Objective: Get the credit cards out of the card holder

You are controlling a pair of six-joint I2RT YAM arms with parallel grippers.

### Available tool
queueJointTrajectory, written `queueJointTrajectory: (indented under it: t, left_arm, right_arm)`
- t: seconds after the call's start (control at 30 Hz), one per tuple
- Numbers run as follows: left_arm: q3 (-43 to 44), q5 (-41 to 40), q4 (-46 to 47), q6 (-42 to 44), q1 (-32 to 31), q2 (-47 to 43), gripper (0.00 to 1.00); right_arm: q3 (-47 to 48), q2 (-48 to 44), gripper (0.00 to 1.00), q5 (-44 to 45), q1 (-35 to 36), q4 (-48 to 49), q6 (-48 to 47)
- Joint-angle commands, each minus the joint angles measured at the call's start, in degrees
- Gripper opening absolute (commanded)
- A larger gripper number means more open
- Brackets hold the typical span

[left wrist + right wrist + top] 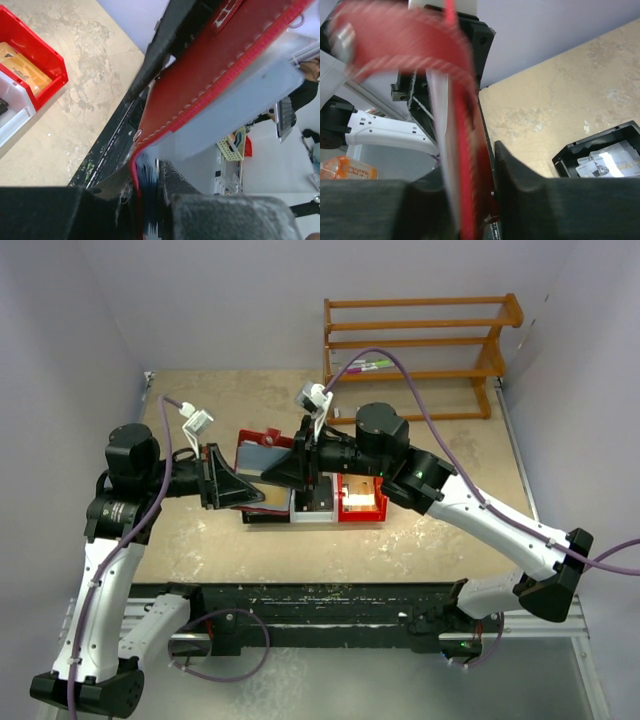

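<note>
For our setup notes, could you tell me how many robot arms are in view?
2: the left arm at left, the right arm at right, both reaching to the card holder mid-table.

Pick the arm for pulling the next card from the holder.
Right. The left gripper is clamped on the card holder, steadying it; the right gripper already has the holder between its fingers.

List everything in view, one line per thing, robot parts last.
card holder: 1, maroon with blue-grey sleeves, held up between the grippers
red bin: 1, red, on the table
card: 1, tan-orange, lying in the red bin
white bin: 1, white, beside the red bin
black bin: 1, black, holds white papers
rack: 1, brown wood, table's far edge
table: 1, tan
left gripper: black, shut on the card holder
right gripper: black, astride the card holder, grip unclear
</note>
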Motion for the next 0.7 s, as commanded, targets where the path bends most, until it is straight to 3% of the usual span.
queueJointTrajectory:
  t: [0.0,0.07,0.17,0.27,0.37,0.43,0.5,0.53,0.57,0.6,0.67]
  left_arm:
    - [3.57,1.66,-5.26,6.62,-0.22,0.87,0.01]
    - [3.82,1.84,-6.01,7.58,-0.22,1.04,0.0]
    - [3.98,2.27,-6.79,8.38,-0.22,1.0,0.0]
    - [4.25,2.95,-7.17,8.84,-0.22,0.98,0.0]
    - [4.37,3.61,-7.31,9.18,-0.22,1.28,0.0]
    - [4.49,3.41,-7.5,9.74,-0.22,1.15,0.01]
    - [4.35,3.09,-6.99,9.93,-0.22,0.98,0.16]
    - [4.0,3.23,-6.21,9.7,-0.22,0.81,0.39]
    - [3.47,3.5,-3.69,8.3,-0.22,0.46,0.53]
    - [2.42,3.8,-2.0,6.41,-0.22,-0.05,0.61]
    - [0.16,3.44,4.25,2.86,-0.22,-1.08,0.67]
  right_arm:
    - [0.85,-0.77,0.39,1.58,-0.18,6.96,1.68]
    - [0.25,-0.93,0.5,2.45,-0.18,8.15,2.45]
    - [-1.04,-2.0,0.5,3.8,-0.33,10.23,3.35]
    - [-1.75,-2.67,0.36,3.26,-0.81,11.55,3.93]
    - [-0.7,-2.23,0.03,2.25,-1.13,9.8,3.7]
    - [0.25,-1.75,0.0,1.76,-1.13,8.3,3.4]
    - [0.05,-1.98,0.0,2.15,-1.17,9.58,5.38]
    - [-0.56,-2.42,0.0,2.51,-1.15,11.66,7.37]
    - [-2.19,-3.32,0.0,3.65,-1.15,15.08,9.58]
    - [-3.9,-3.87,0.0,4.61,-1.17,17.64,12.12]
    - [-7.76,-6.53,0.0,11.3,-1.02,27.09,16.98]
